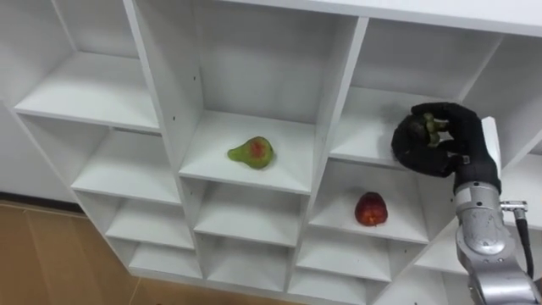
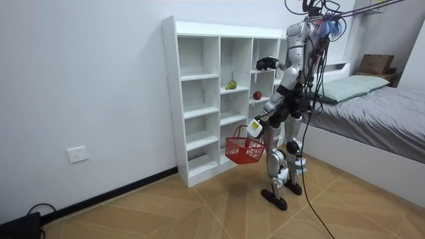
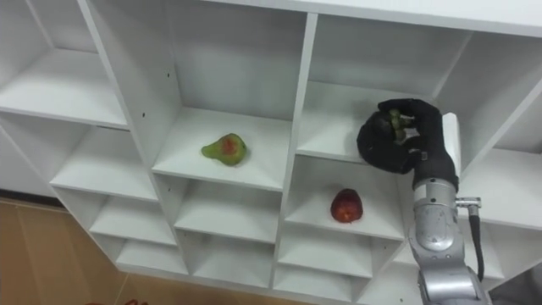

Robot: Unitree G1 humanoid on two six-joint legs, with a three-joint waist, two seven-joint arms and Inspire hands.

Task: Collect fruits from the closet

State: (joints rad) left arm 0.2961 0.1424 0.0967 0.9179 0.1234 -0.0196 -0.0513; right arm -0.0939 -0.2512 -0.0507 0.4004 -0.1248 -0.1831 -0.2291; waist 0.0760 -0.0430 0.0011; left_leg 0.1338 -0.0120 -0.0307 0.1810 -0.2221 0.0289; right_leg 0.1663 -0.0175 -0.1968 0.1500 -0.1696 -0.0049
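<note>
- White closet (image 1: 339, 110): open cubbies in columns, seen from above in the eye views.
- Right hand (image 1: 440, 140): raised at the front edge of an upper shelf in the column right of the pear's. Fingers and thumb are curled, still part open, round a dark fruit (image 1: 432, 125) whose green cap shows between them. The hand overlaps that shelf's lip.
- Pear (image 1: 251, 152): green with a red blush, lying on its side in the column to the left of the hand. It is near the front edge, with bare shelf on both sides and behind.
- Apple (image 1: 370, 209): red, one shelf below the hand. It sits about midway across the shelf, clear of both side walls and close to the front lip.
- Left hand (image 2: 255, 128): low at the robot's side in the room view, fingers closed on the handle of a red basket (image 2: 244, 149). The basket hangs in front of the lower shelves.
- Robot stands upright close to the closet's right column, with a bed (image 2: 372, 99) behind it and bare wood floor (image 2: 166, 212) on the room view's left.
</note>
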